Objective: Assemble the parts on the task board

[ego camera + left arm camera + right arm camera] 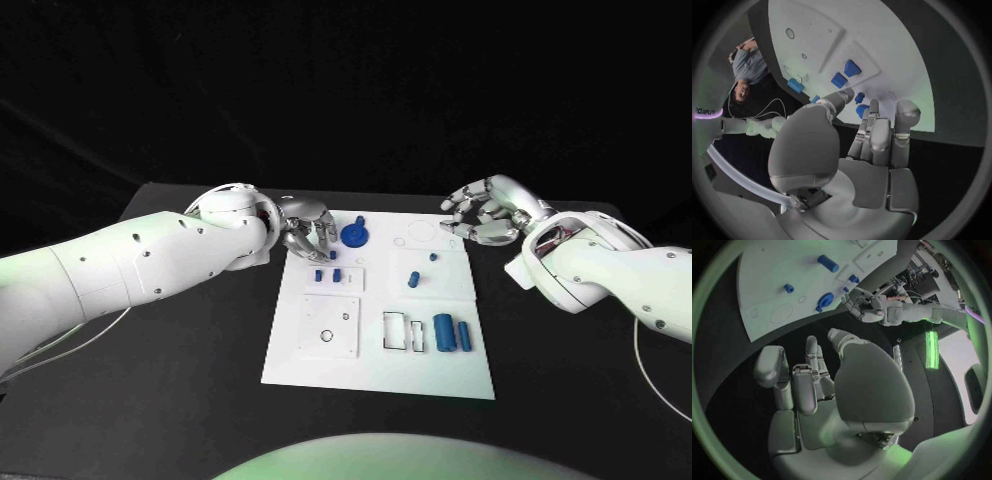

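1. the left robot hand (306,232) hovers over the far left corner of the task board (378,375), fingers curled downward and apart. i see nothing between them, so i read it as released, though the head view hides the fingertips' undersides.
2. just under and beside those fingers lie two small blue pegs (327,275) on a raised square plate – in the left wrist view the fingertips (873,112) sit right over the small blue pieces (861,97), apart from them as far as i can tell.
3. a little further toward the board's middle stands a blue round knob part (358,236), just beside the left robot hand on its inner side.
4. the relation that matters: the pegs lie directly below and slightly nearer the robot than the left fingers, their long axes running roughly front to back along the board. the left robot hand is clearly the nearer one – a short drop would reach them.
5. the right robot hand (483,212) hangs off the board's far right corner above the black counter (173,400), fingers loosely curled inward, holding nothing visible; i judge it released and moving.
6. well apart, nearer the robot, two blue cylinders (451,333) lie side by side next to rectangular slots, and another small blue peg (414,278) sits mid-board.
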Robot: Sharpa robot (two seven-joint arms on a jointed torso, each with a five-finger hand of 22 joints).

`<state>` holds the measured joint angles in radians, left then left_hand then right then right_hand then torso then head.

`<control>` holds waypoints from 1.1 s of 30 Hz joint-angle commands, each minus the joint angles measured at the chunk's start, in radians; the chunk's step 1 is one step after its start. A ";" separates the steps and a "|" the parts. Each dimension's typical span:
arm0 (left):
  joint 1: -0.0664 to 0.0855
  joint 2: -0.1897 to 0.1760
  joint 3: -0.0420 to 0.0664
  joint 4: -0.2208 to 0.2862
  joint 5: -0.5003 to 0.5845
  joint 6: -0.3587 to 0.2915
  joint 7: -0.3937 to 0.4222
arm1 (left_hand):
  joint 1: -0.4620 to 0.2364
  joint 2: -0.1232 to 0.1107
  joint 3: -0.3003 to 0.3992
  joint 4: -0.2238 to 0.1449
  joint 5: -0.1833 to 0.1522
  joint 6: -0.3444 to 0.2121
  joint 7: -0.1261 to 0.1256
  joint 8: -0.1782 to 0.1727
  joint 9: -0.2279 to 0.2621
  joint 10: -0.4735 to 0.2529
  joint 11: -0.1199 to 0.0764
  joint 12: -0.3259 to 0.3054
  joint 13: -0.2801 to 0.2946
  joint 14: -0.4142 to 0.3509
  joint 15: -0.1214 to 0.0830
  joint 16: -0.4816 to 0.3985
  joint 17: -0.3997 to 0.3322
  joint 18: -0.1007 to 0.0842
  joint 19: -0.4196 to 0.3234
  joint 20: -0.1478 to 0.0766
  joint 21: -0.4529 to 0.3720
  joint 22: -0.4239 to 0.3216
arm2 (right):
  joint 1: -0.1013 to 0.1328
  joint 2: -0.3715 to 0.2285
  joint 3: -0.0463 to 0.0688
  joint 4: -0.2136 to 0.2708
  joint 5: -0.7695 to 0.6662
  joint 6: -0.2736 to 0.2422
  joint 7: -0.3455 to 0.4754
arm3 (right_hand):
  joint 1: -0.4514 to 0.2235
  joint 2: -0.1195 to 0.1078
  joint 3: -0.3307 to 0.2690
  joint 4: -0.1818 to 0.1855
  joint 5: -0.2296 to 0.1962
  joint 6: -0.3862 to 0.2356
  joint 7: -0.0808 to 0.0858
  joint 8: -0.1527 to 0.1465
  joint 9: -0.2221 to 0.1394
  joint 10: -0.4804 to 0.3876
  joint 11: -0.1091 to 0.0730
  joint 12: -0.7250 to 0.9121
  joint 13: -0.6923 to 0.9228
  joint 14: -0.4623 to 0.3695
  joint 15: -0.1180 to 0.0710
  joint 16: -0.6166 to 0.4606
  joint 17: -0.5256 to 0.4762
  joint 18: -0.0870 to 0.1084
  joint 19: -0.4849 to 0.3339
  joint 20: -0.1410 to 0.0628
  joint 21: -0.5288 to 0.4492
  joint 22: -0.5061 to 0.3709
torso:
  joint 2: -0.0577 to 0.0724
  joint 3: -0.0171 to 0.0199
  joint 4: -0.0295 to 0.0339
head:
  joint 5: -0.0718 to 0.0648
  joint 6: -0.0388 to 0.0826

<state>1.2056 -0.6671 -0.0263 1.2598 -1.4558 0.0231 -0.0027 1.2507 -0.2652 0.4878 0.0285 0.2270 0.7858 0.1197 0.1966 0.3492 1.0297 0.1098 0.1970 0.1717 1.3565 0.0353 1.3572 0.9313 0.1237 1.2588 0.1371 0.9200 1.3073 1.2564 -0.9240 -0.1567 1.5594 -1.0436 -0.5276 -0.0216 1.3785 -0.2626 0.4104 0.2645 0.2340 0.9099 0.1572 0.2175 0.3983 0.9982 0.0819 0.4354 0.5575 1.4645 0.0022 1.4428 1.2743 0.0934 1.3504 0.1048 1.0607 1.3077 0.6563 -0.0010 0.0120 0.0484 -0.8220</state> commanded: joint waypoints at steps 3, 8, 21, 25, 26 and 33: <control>0.002 -0.041 0.014 0.037 0.251 -0.110 0.053 | 0.027 0.031 -0.070 0.018 0.015 0.012 0.018 0.009 -0.003 -0.046 0.013 0.000 -0.004 -0.122 0.011 -0.104 -0.232 0.024 -0.073 0.012 -0.143 0.045 | 0.000 0.002 0.000 -0.016 -0.184 0.134 -0.043 | 0.022 -0.015 0.052 -0.046 -0.004 0.034 0.001 0.016 0.006 0.027 0.010 -0.142 -0.148 0.034 0.010 0.000 0.007 0.011 0.010 0.010 0.003 0.054 | -0.001 0.0002 0.0001 | -0.001 0.004; 0.002 -0.087 0.022 0.071 0.584 -0.184 0.160 | 0.047 0.049 -0.076 0.037 0.023 0.058 0.056 0.039 -0.002 -0.034 0.009 0.038 0.003 -0.212 0.008 -0.189 -0.389 0.055 -0.167 0.012 -0.338 -0.015 | -0.001 0.008 0.000 -0.024 -0.351 0.196 -0.086 | 0.022 -0.020 0.083 -0.080 -0.009 0.057 -0.003 0.020 0.007 0.056 0.010 -0.201 -0.217 0.043 0.010 0.010 0.026 0.006 0.024 0.010 0.026 0.067 | 0.001 0.0000 -0.0005 | -0.007 0.012; -0.001 -0.174 0.023 0.182 1.211 -0.170 0.332 | 0.077 0.069 0.009 0.038 0.087 0.125 0.040 0.093 0.004 0.021 -0.008 0.120 0.014 -0.269 -0.004 -0.259 -0.450 0.059 -0.196 0.002 -0.443 -0.070 | -0.010 0.055 0.000 -0.037 -0.587 0.279 -0.172 | 0.005 -0.025 0.081 -0.116 -0.026 0.061 0.003 0.009 0.000 0.050 0.019 -0.262 -0.279 0.045 0.017 0.011 0.027 0.002 0.034 0.014 0.044 0.080 | 0.004 -0.0028 0.0008 | -0.053 0.018; -0.002 -0.186 0.023 0.202 1.265 -0.160 0.346 | 0.068 0.063 0.009 0.039 0.092 0.123 0.041 0.093 0.004 0.024 -0.008 0.123 0.013 -0.269 -0.004 -0.261 -0.453 0.058 -0.195 0.001 -0.447 -0.071 | -0.017 0.071 0.000 -0.046 -0.613 0.294 -0.185 | 0.004 -0.023 0.081 -0.120 -0.026 0.059 0.003 0.006 -0.003 0.047 0.019 -0.270 -0.287 0.046 0.018 0.012 0.030 -0.002 0.043 0.014 0.065 0.089 | 0.004 -0.0017 0.0007 | -0.057 0.018; -0.003 -0.188 0.023 0.205 1.271 -0.158 0.348 | 0.062 0.060 0.008 0.041 0.081 0.121 0.041 0.092 0.004 0.024 -0.008 0.124 0.012 -0.270 -0.004 -0.261 -0.455 0.058 -0.195 0.001 -0.450 -0.073 | -0.019 0.075 0.000 -0.048 -0.616 0.296 -0.187 | 0.003 -0.023 0.081 -0.121 -0.026 0.058 0.003 0.005 -0.003 0.047 0.019 -0.272 -0.289 0.046 0.018 0.012 0.029 -0.002 0.043 0.014 0.064 0.089 | 0.004 -0.0006 0.0007 | -0.056 0.018; -0.003 -0.200 0.022 0.220 1.293 -0.152 0.352 | 0.056 0.057 0.006 0.042 0.067 0.121 0.041 0.093 0.005 0.025 -0.009 0.126 0.011 -0.270 -0.004 -0.262 -0.457 0.057 -0.194 0.001 -0.454 -0.075 | -0.032 0.102 0.000 -0.065 -0.646 0.286 -0.201 | 0.002 -0.017 0.084 -0.125 -0.022 0.060 0.005 0.002 -0.006 0.046 0.021 -0.281 -0.300 0.046 0.020 0.012 0.029 -0.002 0.044 0.015 0.066 0.090 | 0.005 -0.0006 -0.0010 | -0.057 0.017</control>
<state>1.2025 -0.8662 -0.0045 1.4746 -0.2260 -0.1455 0.3136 1.3144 -0.2097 0.4941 0.0677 0.2996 0.9063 0.1606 0.2862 0.3530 1.0458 0.1019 0.3175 0.1843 1.0864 0.0358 1.0995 0.4760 0.1703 1.0650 0.1463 0.4706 1.2338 1.2261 -0.8254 -0.1566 1.4967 -1.6316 -0.2634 -0.1946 1.3885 -0.2832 0.4947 0.1442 0.2112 0.9682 0.1574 0.2268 0.3929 1.0449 0.1002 0.1576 0.2592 1.4666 0.0144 1.4487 1.3032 0.1002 1.3880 0.1214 1.1242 1.3074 0.6612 -0.0014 0.0114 -0.0071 -0.8044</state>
